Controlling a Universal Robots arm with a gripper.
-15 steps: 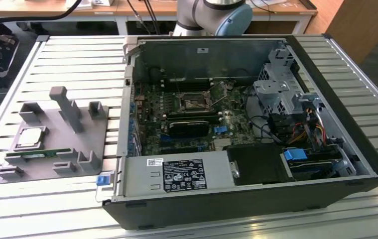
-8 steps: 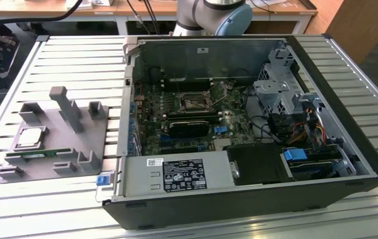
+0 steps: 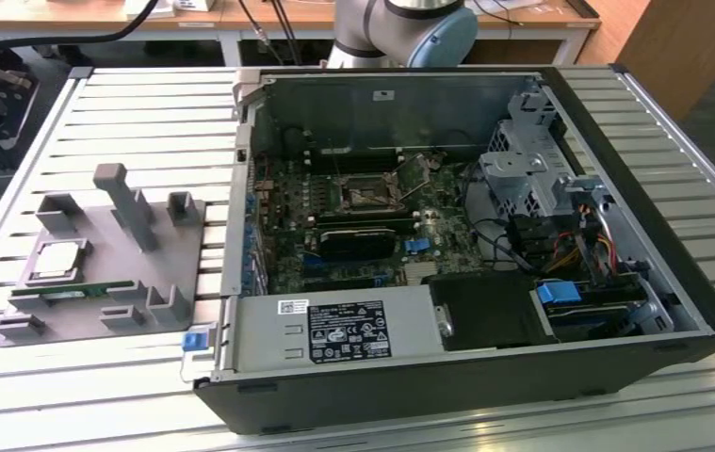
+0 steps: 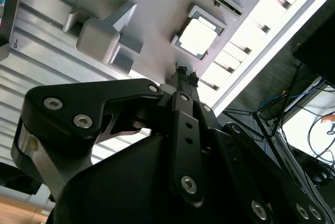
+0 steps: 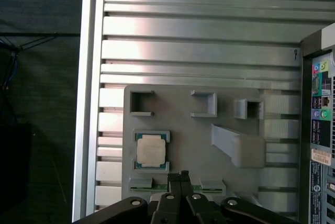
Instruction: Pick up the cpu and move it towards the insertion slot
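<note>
The cpu [image 3: 58,259], a silvery square chip, lies flat in a recess of the grey holder plate [image 3: 156,282] at the exterior view's left. Both wrist views look down on the cpu [image 5: 151,149] [image 4: 198,37] from above. My gripper [image 5: 180,176] [image 4: 184,72] hangs over the holder plate, well clear of it, with its thin black fingers pressed together and nothing between them. Its tips sit just off the chip's edge, high above the plate. The insertion slot [image 3: 364,195] is the dark square socket in a metal frame on the motherboard inside the open computer case [image 3: 458,377].
The holder plate carries upright grey posts and brackets [image 3: 124,202] [image 5: 238,148] near the chip. The case walls stand higher than the ribbed metal table [image 3: 119,104]. Cables and a drive cage [image 3: 527,179] crowd the case's right side. The arm's base [image 3: 408,28] stands behind the case.
</note>
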